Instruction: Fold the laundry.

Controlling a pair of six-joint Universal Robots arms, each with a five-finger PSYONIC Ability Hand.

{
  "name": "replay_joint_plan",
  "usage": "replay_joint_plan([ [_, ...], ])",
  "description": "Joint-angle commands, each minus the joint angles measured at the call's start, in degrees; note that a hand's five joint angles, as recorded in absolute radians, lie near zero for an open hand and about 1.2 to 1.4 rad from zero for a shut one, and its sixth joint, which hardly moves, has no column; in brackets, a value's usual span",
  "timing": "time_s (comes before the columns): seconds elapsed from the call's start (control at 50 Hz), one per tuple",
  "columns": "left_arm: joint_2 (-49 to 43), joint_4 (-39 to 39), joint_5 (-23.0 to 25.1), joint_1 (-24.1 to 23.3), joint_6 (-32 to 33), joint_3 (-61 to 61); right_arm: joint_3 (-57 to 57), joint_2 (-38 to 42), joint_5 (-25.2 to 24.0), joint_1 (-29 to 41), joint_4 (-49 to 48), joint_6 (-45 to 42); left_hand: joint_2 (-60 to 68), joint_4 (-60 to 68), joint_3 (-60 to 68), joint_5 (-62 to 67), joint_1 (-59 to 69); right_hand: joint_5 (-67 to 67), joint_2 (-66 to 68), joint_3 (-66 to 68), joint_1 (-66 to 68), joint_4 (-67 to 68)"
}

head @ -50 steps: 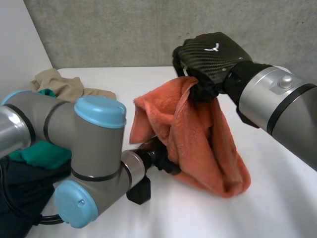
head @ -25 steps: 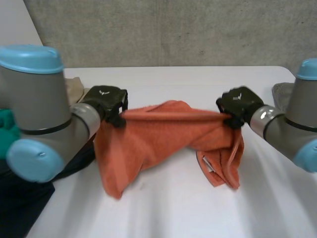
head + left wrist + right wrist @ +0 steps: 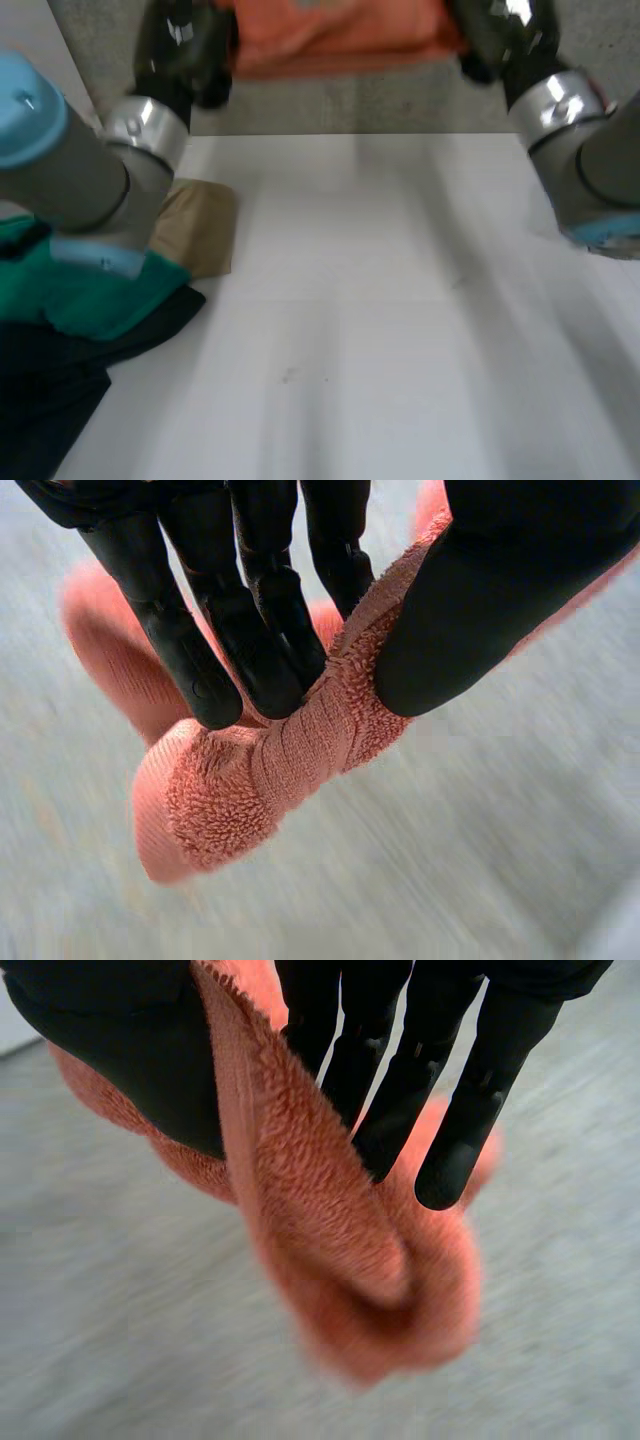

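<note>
Towel [image 3: 335,35], held high and partly cut off, is pinched by left hand [image 3: 185,45] and right hand [image 3: 500,30].

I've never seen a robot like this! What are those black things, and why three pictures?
They are the robot's two hands. One picture looks down from between its arms; the others come from a camera on each wrist. The left robot hand and the right robot hand each pinch an orange towel between fingers and thumb, holding it above the white table. Beside the left arm lie a tan cloth, a green cloth and a dark cloth.
</note>
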Motion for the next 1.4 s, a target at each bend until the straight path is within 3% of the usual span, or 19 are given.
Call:
replay_joint_plan([
  [0.02, -5.12, 0.14, 0.34, 0.14, 0.29, -11.03, 9.68, 2.78, -4.11, 0.81, 8.71, -2.56, 11.56, 10.46, 11.61, 13.6, 13.95, 12.17, 13.27, 11.84, 18.48, 11.38],
  [0.22, -8.39, -3.99, -1.68, -0.66, 3.01, -19.66, 14.26, 9.3, -2.1, 1.61, 21.19, -10.73, 10.08, 8.98, 10.13, 12.12, 12.47, 12.17, 13.27, 11.84, 18.48, 11.38],
  [0.24, -7.95, -4.43, -2.03, -0.66, 3.18, -20.27, 14.27, 9.65, -2.01, 1.61, 22.6, -11.53, 6.07, 4.97, 6.12, 8.11, 8.46, 12.17, 13.27, 11.84, 18.48, 11.38],
  [0.26, -6.73, -5.21, -2.56, -0.74, 3.27, -21.41, 14.44, 9.91, -1.92, 1.52, 24.87, -12.93, -8.46, -9.56, -8.41, -6.42, -6.07, 12.17, 13.27, 11.84, 18.48, 11.38],
  [0.34, -2.95, -6.53, -2.74, -0.92, 3.36, -23.43, 15.05, 9.83, -1.83, 1.26, 28.4, -14.26, -39.81, -40.91, -39.76, -37.77, -37.42, 12.17, 13.27, 11.84, 18.48, 11.38],
  [0.46, 2.94, -8.64, -2.04, 1.1, 2.84, -25.46, 16.81, 7.63, -1.65, 0.55, 28.76, -12.24, -49.48, -50.57, -49.42, -47.44, -47.08, 12.17, 13.27, 11.84, 18.48, 11.38],
  [0.56, 7.78, -13.12, 0.6, 5.14, 1.7, -27.74, 18.31, 5.7, -1.92, -0.06, 28.59, -8.64, -49.15, -50.25, -49.09, -47.11, -46.76, 12.17, 13.27, 11.84, 18.48, 11.38],
  [0.64, 10.42, -18.13, 6.2, 10.31, -0.32, -30.46, 18.75, 5.08, -2.27, 0.11, 28.59, -6.18, -39.44, -40.54, -39.39, -37.4, -37.05, 12.17, 13.27, 11.84, 18.48, 11.38],
  [0.84, 7.26, -23.32, 16.07, 17.1, -0.68, -32.05, 18.66, 5.17, -2.36, 0.29, 28.85, -5.56, -23.91, -25.01, -23.86, -21.88, -21.52, 12.17, 13.27, 11.84, 18.48, 11.38],
  [1.0, 2.69, -22.89, 15.72, 16.4, 1.08, -30.74, 18.75, 5.78, -2.36, 0.38, 28.85, -5.38, -28.45, -29.55, -28.39, -26.41, -26.05, 12.17, 13.27, 11.84, 18.48, 11.38],
  [1.1, -0.56, -20.87, 13.53, 13.94, 2.13, -29.25, 18.75, 5.78, -2.36, 0.47, 28.85, -5.38, -38.87, -39.97, -38.81, -36.83, -36.47, 12.17, 13.27, 11.84, 18.48, 11.38],
  [1.4, -8.12, -16.65, 7.81, 9.45, 8.19, -24.15, 18.75, 5.87, -2.18, 0.11, 28.85, -5.21, -25.77, -26.87, -25.72, -23.73, -23.38, 12.17, 13.27, 11.84, 18.48, 11.38],
])
